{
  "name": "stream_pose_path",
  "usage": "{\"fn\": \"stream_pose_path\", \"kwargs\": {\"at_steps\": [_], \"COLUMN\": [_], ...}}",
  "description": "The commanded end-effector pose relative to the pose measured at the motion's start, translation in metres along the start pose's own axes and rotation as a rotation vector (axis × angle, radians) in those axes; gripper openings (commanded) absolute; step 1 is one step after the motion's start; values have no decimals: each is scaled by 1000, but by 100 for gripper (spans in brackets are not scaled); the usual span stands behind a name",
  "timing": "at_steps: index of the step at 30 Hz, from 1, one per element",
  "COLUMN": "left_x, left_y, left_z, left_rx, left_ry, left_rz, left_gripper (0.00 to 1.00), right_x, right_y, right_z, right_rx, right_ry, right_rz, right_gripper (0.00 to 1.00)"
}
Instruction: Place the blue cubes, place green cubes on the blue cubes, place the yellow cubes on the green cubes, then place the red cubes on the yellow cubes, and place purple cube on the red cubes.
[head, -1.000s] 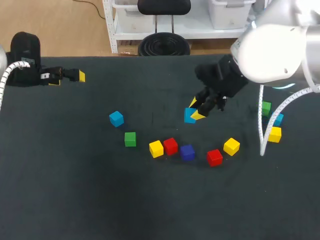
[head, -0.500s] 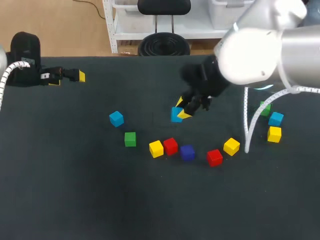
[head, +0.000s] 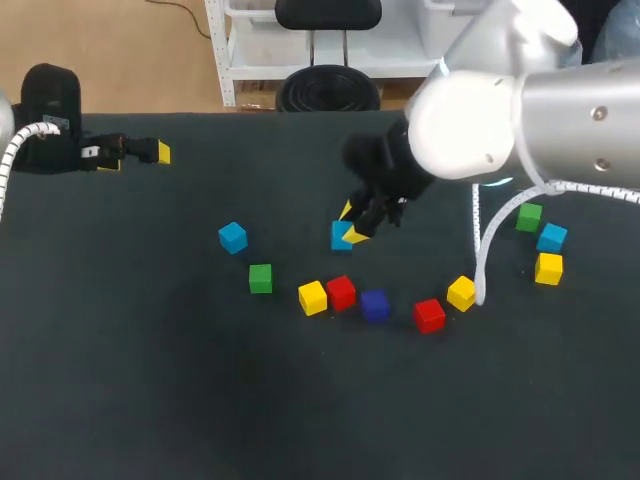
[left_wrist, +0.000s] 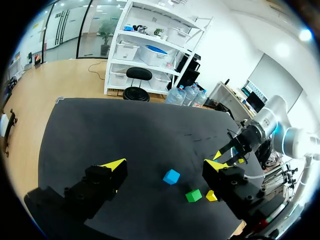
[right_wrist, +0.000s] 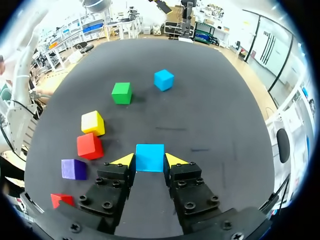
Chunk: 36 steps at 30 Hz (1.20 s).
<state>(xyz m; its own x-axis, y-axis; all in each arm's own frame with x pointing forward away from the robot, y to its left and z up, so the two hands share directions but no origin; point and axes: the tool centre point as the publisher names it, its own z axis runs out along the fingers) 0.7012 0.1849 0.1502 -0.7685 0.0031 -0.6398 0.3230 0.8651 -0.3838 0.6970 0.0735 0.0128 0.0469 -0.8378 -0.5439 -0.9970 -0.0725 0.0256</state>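
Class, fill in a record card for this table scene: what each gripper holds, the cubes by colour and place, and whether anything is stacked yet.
Right gripper: fingers shut on a blue cube
Left gripper: open, empty, at the far left
Loose blue cubes: one left of the held one, one at the far right
Green cubes: one left, one far right
Yellow cubes: three
Red cubes: two
Purple cube: between the red ones
Stacks: none visible
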Motion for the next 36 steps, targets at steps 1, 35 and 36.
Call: {"fn": "stream_pose_path", "kwargs": {"at_steps": [1, 35, 36], "left_x": [0, 0, 0], "left_y": [1, 1, 1], "left_z": [0, 0, 0], "left_rx": [1, 1, 1], "left_ry": [-2, -2, -2], "left_rz": [0, 0, 0], "left_gripper": [100, 100, 100], "right_x": [0, 1, 1], "right_y": [-4, -7, -7], "right_z": [6, 12, 12], "right_rx": [1, 12, 12], "right_ry": [5, 26, 26], "right_rz": [4, -8, -9], "right_gripper": [0, 0, 0]}}
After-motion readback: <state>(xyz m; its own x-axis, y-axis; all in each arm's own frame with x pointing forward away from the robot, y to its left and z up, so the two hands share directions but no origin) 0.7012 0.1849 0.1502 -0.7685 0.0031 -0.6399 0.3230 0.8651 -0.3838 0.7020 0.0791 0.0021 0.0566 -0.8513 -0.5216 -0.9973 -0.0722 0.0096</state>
